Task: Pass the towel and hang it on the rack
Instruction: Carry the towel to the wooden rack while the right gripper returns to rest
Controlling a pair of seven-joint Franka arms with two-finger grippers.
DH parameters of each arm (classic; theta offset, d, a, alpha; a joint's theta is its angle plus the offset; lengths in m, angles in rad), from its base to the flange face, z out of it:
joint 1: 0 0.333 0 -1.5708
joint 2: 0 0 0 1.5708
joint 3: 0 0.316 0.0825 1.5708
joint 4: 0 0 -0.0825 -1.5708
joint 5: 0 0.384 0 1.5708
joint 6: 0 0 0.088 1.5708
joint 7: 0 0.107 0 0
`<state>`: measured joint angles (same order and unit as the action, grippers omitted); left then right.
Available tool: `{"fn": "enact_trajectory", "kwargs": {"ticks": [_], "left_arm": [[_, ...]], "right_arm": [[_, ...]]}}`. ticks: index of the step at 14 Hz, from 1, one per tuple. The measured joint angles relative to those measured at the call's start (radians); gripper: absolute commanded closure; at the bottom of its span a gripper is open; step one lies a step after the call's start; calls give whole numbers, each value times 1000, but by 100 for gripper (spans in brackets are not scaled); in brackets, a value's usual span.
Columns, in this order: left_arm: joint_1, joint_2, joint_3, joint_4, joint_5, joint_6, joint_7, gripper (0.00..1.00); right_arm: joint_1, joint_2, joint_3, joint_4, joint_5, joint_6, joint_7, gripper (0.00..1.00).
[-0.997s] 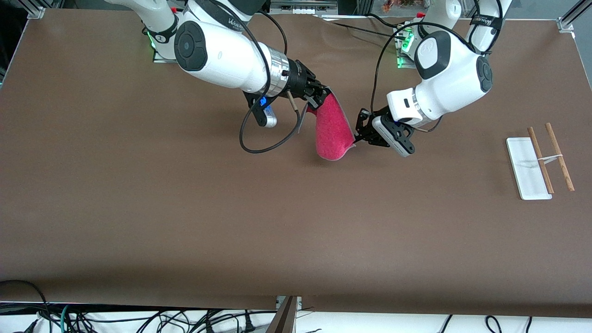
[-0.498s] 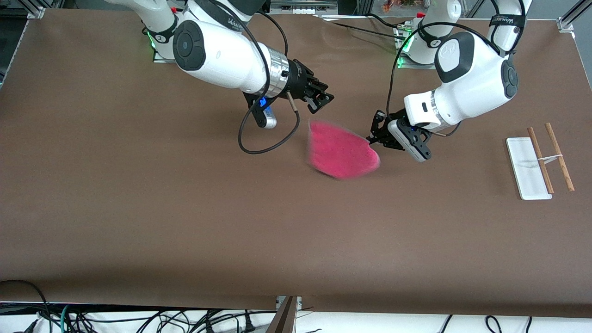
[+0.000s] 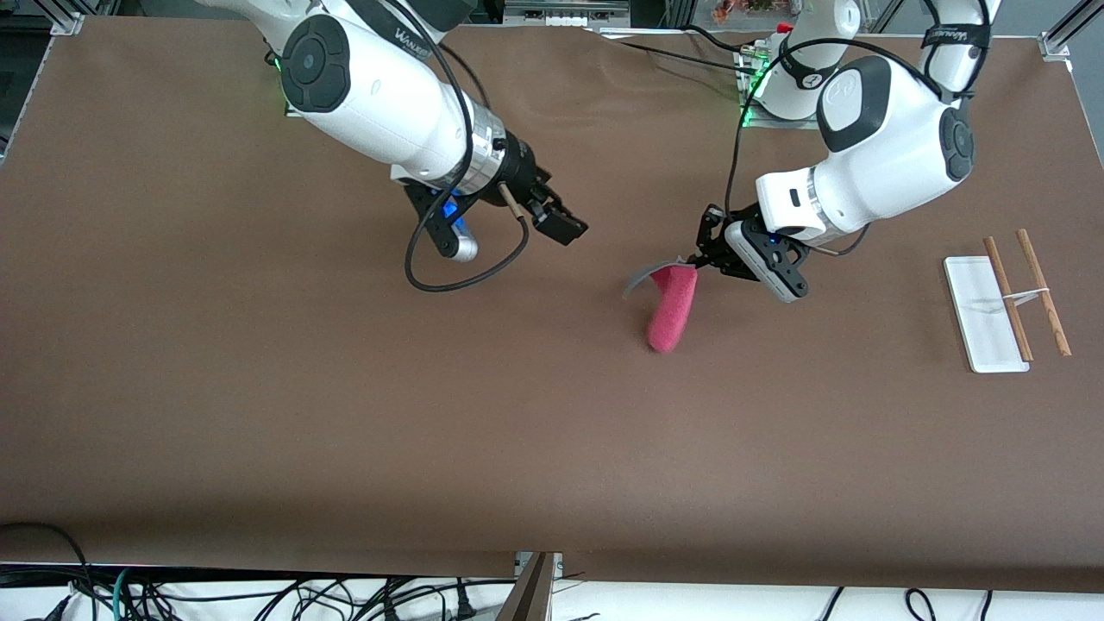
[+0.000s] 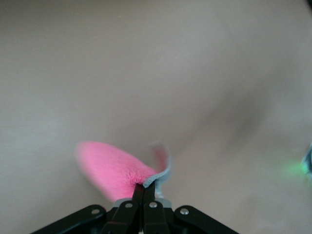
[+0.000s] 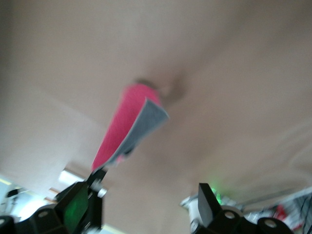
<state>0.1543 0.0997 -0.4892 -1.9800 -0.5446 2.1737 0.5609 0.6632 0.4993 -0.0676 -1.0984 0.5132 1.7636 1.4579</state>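
- Front view, item one: right end effector (image 3: 561, 226), up over the bare counter (image 3: 259, 388), well apart from the towel toward the right arm's end. Fingers spread wide, nothing between them; released. This arm is drawing back from the towel.
- Item two: towel (image 3: 671, 309), pink-red terry with a grey reverse. It hangs in the air over the middle of the counter, pinched at one upper corner by the left end effector (image 3: 697, 261), whose fingers are clenched flat on the cloth. The left wrist view shows the two fingers (image 4: 139, 192) pressed together on the grey edging, with the pink face drooping away from them.
- Handling, as a judgement: light, soft and limp; it folds under its own weight and will likely swing when carried. Not fragile, and the pile should give good friction. A corner or edge pinch suits it; a hold nearer mid-edge would let it drape more evenly over a rod.
- Orientation: the long axis runs from the gripped corner down to the free rounded end, which points at the counter. The cloth is curled lengthwise, with a grey flap turned out beside the grip.
- Item three: rack (image 3: 1009, 297), on the counter well apart from the towel toward the left arm's end; white base, two brown rods (image 3: 1044, 291) lying parallel, nothing draped on them yet.
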Motion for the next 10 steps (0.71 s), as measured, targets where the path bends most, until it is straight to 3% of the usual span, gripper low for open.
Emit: {"fn": "enact_trajectory", "kwargs": {"ticks": [5,10], "left_arm": [[63,10,6,88,210,-101,-66,100],[159,75,13,215,406,-216,-81,100]], "right_arm": [[-76,-11,-16,2,-121,-144,-361,0],[-84,-53,-125,-3,-213,-299,-727,0]]}}
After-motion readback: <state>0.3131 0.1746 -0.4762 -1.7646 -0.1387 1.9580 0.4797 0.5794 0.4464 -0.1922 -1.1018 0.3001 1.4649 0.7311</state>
